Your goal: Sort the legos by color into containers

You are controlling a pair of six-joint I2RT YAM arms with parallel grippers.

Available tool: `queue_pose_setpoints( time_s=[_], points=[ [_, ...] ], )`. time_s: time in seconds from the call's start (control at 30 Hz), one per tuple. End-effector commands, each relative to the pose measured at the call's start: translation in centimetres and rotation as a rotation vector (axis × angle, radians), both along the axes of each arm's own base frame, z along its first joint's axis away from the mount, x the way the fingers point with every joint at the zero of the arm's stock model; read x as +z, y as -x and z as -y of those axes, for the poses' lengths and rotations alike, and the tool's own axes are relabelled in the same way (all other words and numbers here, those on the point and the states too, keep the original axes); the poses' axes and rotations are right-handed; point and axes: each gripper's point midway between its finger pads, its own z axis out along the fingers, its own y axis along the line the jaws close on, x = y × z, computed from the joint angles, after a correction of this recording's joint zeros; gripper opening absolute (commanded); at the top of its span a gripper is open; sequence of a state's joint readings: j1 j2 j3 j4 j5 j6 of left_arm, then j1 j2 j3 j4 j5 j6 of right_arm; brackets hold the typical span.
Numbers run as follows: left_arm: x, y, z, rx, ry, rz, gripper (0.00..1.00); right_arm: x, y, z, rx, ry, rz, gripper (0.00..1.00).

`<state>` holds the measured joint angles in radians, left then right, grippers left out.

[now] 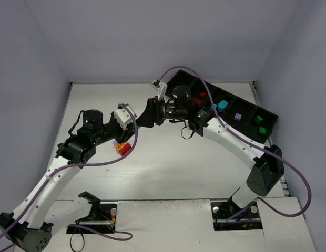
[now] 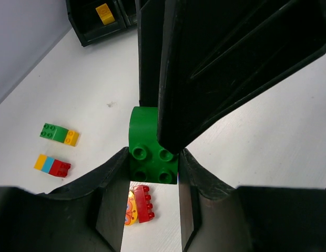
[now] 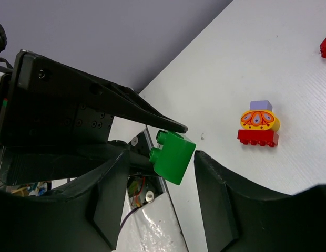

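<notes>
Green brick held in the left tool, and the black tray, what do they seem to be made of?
Green brick: hard moulded plastic by its look, smooth with a soft sheen, round studs on one face. Black tray: probably moulded plastic too, with dark, slightly glossy walls, but it is small in view.

My left claw (image 2: 152, 160) black, right claw (image 3: 162, 156) black too; brick (image 2: 144, 128) green; table (image 2: 247, 147) white; stack (image 3: 258, 125): red base, yellow piece with orange-purple wing pattern, lilac top; tray (image 2: 81, 23) black
</notes>
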<state>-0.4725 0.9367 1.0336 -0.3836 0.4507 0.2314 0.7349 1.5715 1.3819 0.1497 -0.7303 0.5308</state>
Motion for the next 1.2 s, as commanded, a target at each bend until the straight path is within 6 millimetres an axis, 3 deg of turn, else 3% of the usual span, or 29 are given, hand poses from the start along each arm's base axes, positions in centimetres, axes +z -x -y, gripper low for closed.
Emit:
queue_pose_setpoints(
  time_s=[0.0,0.3,0.37,0.5,0.53,0.57,0.67,0.7,0.73,0.77,0.8,0.87,0.93,1.0,1.03,1.1,1.13,1.17],
  points=[
    [3.7,-0.5,0.5,-0.016,0.045,0.121,0.14,1.9,0.1,-0.9,0.025,-0.068,0.055,0.47],
    [3.5,-0.6,0.7,-0.012,0.037,0.124,0.14,1.1,0.8,-1.5,0.058,-0.06,0.021,0.37],
    [3.6,-0.7,0.8,-0.011,0.038,0.127,0.14,0.8,0.8,-1.5,0.058,-0.055,0.015,0.3],
    [3.5,-0.8,0.8,-0.006,0.036,0.126,0.14,0.2,0.7,-1.4,0.053,-0.039,0.015,0.0],
    [3.5,-1.0,0.7,0.002,0.036,0.124,0.15,0.1,0.5,-1.3,0.044,-0.034,0.02,0.0],
    [3.4,-1.0,0.6,0.007,0.036,0.122,0.19,-0.2,-0.1,-0.9,0.017,-0.017,0.036,0.0],
    [3.0,-1.5,0.1,0.066,0.042,0.096,0.42,-0.8,-1.9,0.8,-0.063,0.021,0.062,0.0],
    [2.9,-1.5,0.0,0.081,0.048,0.086,0.59,-1.3,-3.3,1.6,-0.121,0.048,0.089,0.0],
    [2.5,-1.8,-0.4,0.114,0.046,0.076,0.64,-1.5,-4.1,2.5,-0.161,0.066,0.104,0.0],
    [2.3,-1.9,-0.6,0.131,0.048,0.068,0.67,-2.1,-4.8,3.7,-0.204,0.095,0.107,0.0],
    [2.2,-1.9,-0.8,0.151,0.052,0.063,0.7,-2.7,-7.1,5.9,-0.304,0.137,0.133,0.0],
    [1.8,-2.3,-1.5,0.224,0.075,0.021,0.75,-3.9,-8.9,9.2,-0.414,0.188,0.129,0.0],
    [1.4,-2.2,-1.7,0.262,0.104,-0.022,0.78,-5.1,-12.5,15.0,-0.622,0.283,0.153,0.0],
    [0.8,-2.1,-2.0,0.324,0.147,-0.082,0.78,-5.7,-14.1,19.5,-0.771,0.362,0.176,0.0],
    [0.6,-2.1,-2.2,0.344,0.157,-0.1,0.79,-6.2,-15.8,24.4,-0.927,0.447,0.187,0.0],
    [-0.2,-1.8,-2.3,0.386,0.181,-0.166,0.79,-6.6,-16.7,29.5,-1.085,0.532,0.192,0.0],
    [-0.6,-1.7,-2.4,0.402,0.187,-0.19,0.8,-6.6,-17.2,34.4,-1.236,0.614,0.196,0.0],
    [-1.1,-1.5,-2.5,0.412,0.182,-0.218,0.8,-6.7,-17.3,36.7,-1.3,0.655,0.197,0.0]
  ],
)
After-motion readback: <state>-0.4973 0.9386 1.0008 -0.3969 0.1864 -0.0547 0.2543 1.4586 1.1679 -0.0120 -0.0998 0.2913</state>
